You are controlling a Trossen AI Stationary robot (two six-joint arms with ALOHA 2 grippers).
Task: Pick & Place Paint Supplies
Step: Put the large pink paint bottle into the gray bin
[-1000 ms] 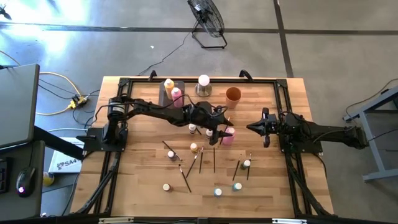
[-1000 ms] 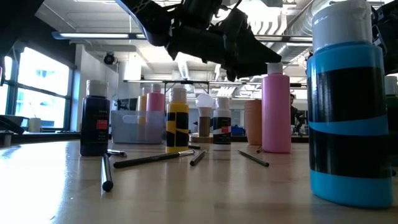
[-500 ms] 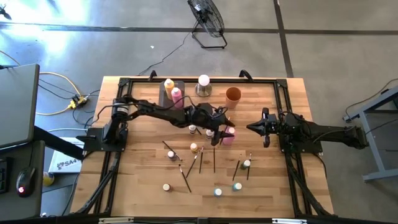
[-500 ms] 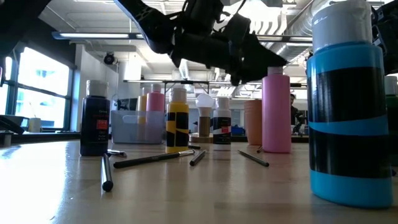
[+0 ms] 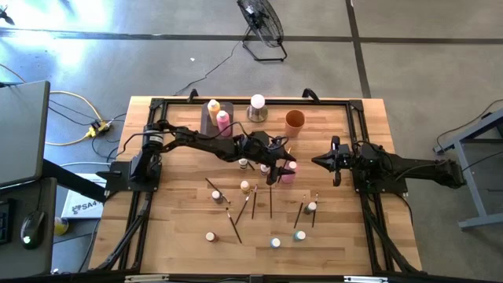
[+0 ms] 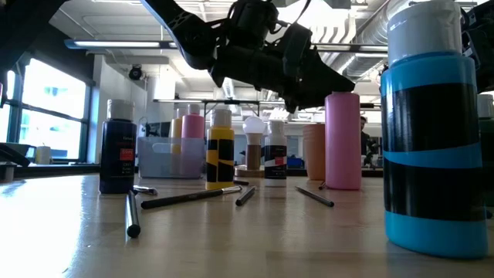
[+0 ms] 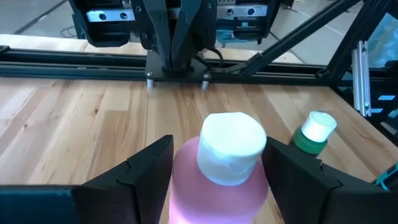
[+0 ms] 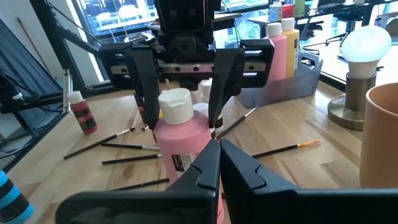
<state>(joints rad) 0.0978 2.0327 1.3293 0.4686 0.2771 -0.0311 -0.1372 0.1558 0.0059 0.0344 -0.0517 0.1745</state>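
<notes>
- Pink plastic is standing at the middle of the table: a large pink bottle (image 5: 288,172) with a white cap, upright on the wooden table (image 5: 181,228), at the far side of the scattered small supplies.
- The left gripper (image 7: 214,171) is hanging over that bottle with its fingers (image 7: 140,174) spread wide, one on each side of the bottle's neck and cap; the pictures are not showing whether the pads are touching it.
- The right gripper (image 8: 217,163) is waiting to the right of the bottle, near it but apart, its fingers pressed together on nothing and pointing toward the bottle.
- A second pink bottle (image 5: 223,120) and a yellow bottle (image 5: 213,108) are standing side by side in the grey tray (image 5: 206,119) at the far edge, left of centre.
- Tiny white-capped bottles, among them a green one (image 7: 314,132) just beside the large pink bottle, are standing across the near half of the table.
- Thin dark paintbrushes (image 5: 271,200) are lying flat among the small bottles, pointing various ways.
- A white ball on a metal base (image 5: 257,107) and an orange cup (image 5: 295,119) are sitting at the far edge, right of the tray.
</notes>
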